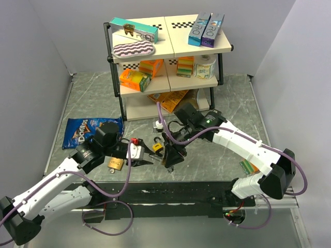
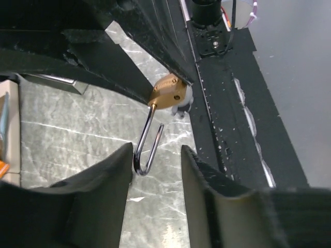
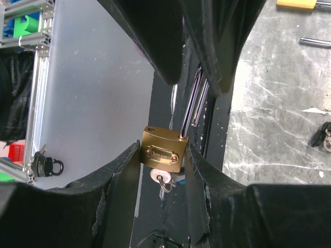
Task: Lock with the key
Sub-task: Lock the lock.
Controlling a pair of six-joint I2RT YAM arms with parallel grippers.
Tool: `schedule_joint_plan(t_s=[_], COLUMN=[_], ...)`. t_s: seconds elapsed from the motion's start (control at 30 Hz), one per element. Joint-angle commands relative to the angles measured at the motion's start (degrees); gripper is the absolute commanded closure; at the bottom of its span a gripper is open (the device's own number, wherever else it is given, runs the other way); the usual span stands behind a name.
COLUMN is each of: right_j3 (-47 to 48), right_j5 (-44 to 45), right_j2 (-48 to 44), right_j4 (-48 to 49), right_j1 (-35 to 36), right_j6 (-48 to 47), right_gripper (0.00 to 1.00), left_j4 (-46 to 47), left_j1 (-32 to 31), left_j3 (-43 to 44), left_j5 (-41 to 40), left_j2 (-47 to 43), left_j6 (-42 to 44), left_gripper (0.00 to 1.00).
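Padlock [image 3: 162,156] of brass is sitting clamped in the right end effector [image 3: 162,151] above the marbled desk's [image 2: 77,119] near edge, key [image 3: 162,180] seated in its base, smooth steel shackle [image 2: 147,142] curving open toward the left end effector's [image 2: 155,151] spread fingers.

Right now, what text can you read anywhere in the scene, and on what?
"Doritos": blue chip bag.
"ARO": two upright boxes, as best I can read.
Nameplate on the padlock: embossed, too blurred to read.
Orange packages: print too small to read.
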Motion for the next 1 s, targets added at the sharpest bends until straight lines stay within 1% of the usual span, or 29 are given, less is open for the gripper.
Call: schedule_joint_plan(t_s=[0.0, 0.07, 0.1, 0.17, 0.2, 0.27, 0.3, 0.37, 0.4, 0.43, 0.47, 0.53, 0.57, 0.7, 0.73, 0.8, 0.87, 0.93, 0.97], right_j3=[1.59, 1.24, 1.23, 1.23, 1.32, 1.50, 1.50, 1.93, 2.46, 2.72, 2.90, 3.17, 3.34, 3.35, 2.82, 0.20, -1.22, -1.14, -0.44], right_j5=[-1.40, -1.31, -1.31, -1.40, -1.40, -1.31, -1.05, -0.44, -0.52, -0.78, -1.65, -1.93, -1.75, 1.49, 2.11, 3.34, 4.22, 2.65, 2.03], right_j2=[-3.37, -3.64, -3.64, -3.64, -3.73, -3.64, -3.64, -3.38, -3.20, -3.02, -3.02, -3.63, -4.42, -8.37, -9.60, -13.21, -15.67, -16.03, -15.42], right_j4=[0.40, 0.14, 0.05, -0.04, 0.04, 0.05, 0.39, 0.75, 1.18, 1.28, 1.54, 2.59, 2.59, 2.50, 3.81, 5.66, 8.12, 7.26, 5.08], right_j1=[1.01, 1.27, 1.36, 1.36, 1.45, 1.45, 1.54, 1.27, 0.84, -0.65, -1.62, -3.90, -6.17, -9.53, -9.89, -9.89, -9.80, -9.80, -9.54], right_j6=[-1.29, -1.55, -1.64, -1.65, -1.56, -1.38, -1.21, 0.89, 2.04, 3.18, 5.10, 6.26, 6.44, 4.34, 4.16, 3.37, 4.59, 2.50, 1.53], right_gripper=[1.00, 1.00, 1.00, 1.00, 1.00, 1.00, 1.00, 0.65, 0.46, 0.19, 0.13, 0.07, 0.05, 0.01, 0.01, 0.01, 0.01, 0.01, 0.01], left_j4=[3.14, 3.76, 3.85, 3.50, 3.41, 3.84, 4.19, 6.03, 7.61, 9.28, 10.51, 10.27, 10.00, 7.80, 8.15, 7.98, 7.45, 8.50, 9.03], left_j1=[-1.35, -1.43, -1.61, -1.96, -2.14, -2.23, -2.23, -2.23, -2.23, -2.23, -2.14, -2.23, -2.23, -2.23, -2.23, -2.23, -2.23, -2.14, -2.23], left_j3=[1.32, 1.40, 1.40, 1.49, 1.49, 1.32, 0.97, 0.44, -0.34, -0.87, -1.23, -1.15, -0.88, 1.75, 2.28, 4.38, 6.75, 7.73, 8.26], left_j5=[-1.86, -1.77, -1.59, -1.85, -1.94, -2.47, -2.91, -5.10, -6.50, -8.25, -10.10, -9.68, -9.59, -8.62, -8.62, -6.88, -5.99, -5.46, -5.55], left_j2=[0.81, 0.89, 0.98, 1.07, 0.98, 0.72, 0.11, -1.29, -2.00, -2.70, -3.84, -4.46, -4.55, -4.20, -4.20, -2.98, -1.05, -0.25, 0.01], left_j6=[-1.73, -2.43, -2.52, -2.43, -2.43, -3.22, -3.75, -6.29, -8.21, -13.37, -14.90, -16.31, -16.93, -18.69, -21.13, -23.26, -26.33, -29.75, -30.81], left_gripper=[0.60, 0.64, 0.70, 0.78, 0.92, 0.98, 0.99, 0.99, 0.99, 0.99, 0.99, 0.99, 0.99, 0.99, 0.99, 0.99, 0.99, 0.99, 0.99])
